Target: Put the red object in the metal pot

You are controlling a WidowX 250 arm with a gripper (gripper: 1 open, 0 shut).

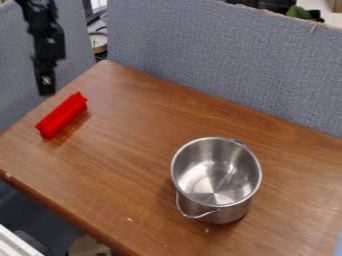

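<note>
Lying flat: red object | long axis diagonal, near-left to far-right

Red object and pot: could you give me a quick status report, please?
Gripper above the table's far left corner, holding nothing, opening unclear. Red object flat on the table, untouched. Metal pot upright, empty. Path between them clear.
</note>
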